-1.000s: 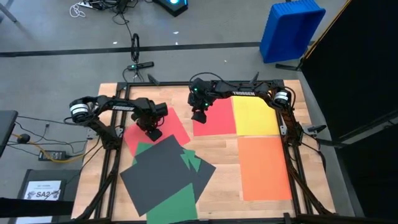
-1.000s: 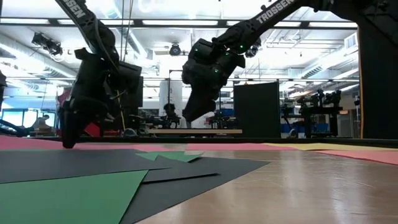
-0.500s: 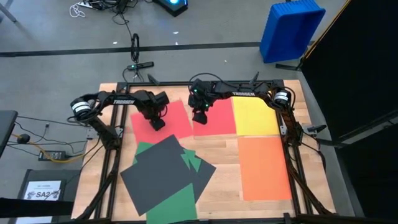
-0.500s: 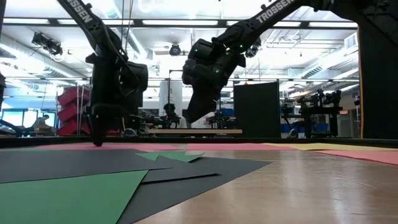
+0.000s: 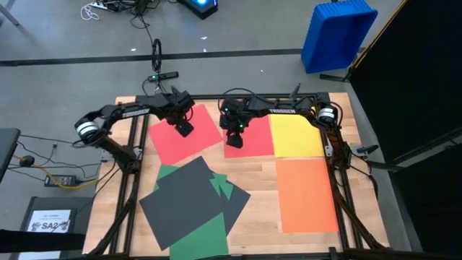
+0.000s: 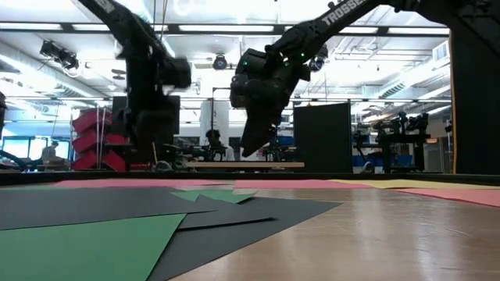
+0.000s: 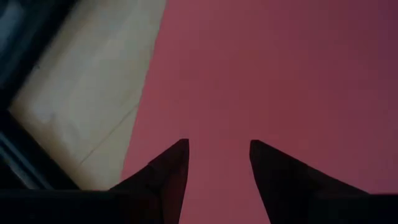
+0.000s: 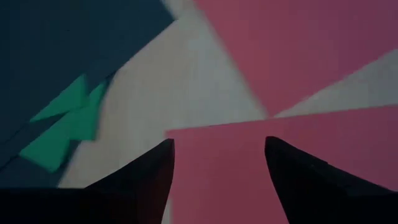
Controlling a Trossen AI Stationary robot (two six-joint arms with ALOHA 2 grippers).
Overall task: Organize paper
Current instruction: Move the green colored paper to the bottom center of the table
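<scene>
Left gripper [image 5: 185,130], fingers apart, has dragged the tilted matte red paper sheet [image 5: 184,139] toward the table's far edge; right gripper [image 5: 233,138] hovers open, empty.

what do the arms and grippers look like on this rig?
Both arms are dark, near-black jointed links with white TROSSEN lettering along a link. Each has a silver-white cylindrical joint near its base, and the right arm shows small green lights at the wrist. The left gripper and right gripper each end in two dark, tapered, pointed fingers.
</scene>
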